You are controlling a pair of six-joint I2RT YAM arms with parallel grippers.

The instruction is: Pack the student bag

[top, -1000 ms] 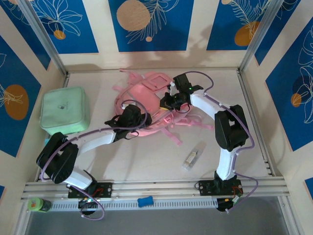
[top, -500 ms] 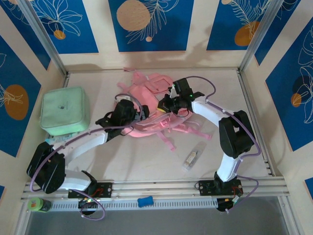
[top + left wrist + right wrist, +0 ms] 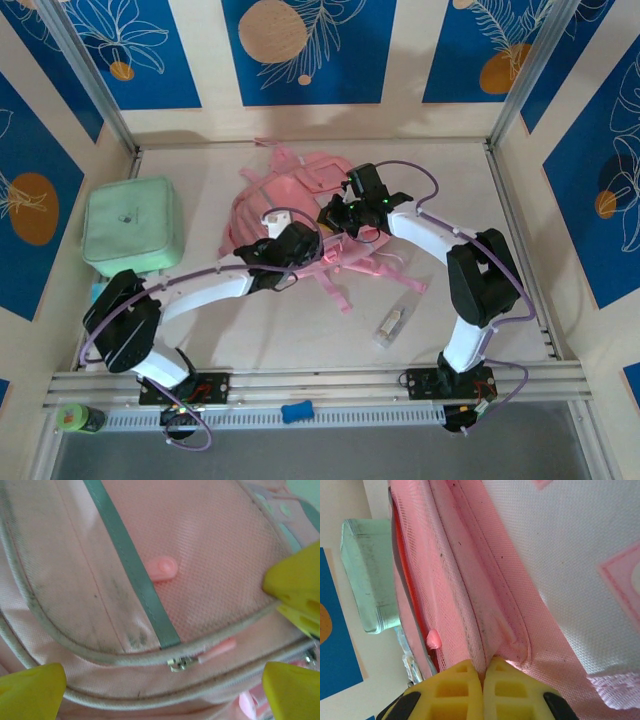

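A: Top view, first entry?
B: Student bag [image 3: 262, 205], pink, lying mid-counter [image 3: 300, 320] toward the back, with both arms reaching over it. Green case [image 3: 132, 228] to its left, apart. Small clear item [image 3: 395, 322] on the near right.
A: Left wrist view?
B: Left fingers [image 3: 32, 690] released, spread wide over the bag's front pocket. Zip pull [image 3: 200, 656] between them, untouched.
A: Right wrist view?
B: Right fingers [image 3: 462, 692] clenched on a pink seam fold of the bag. Green case beyond.
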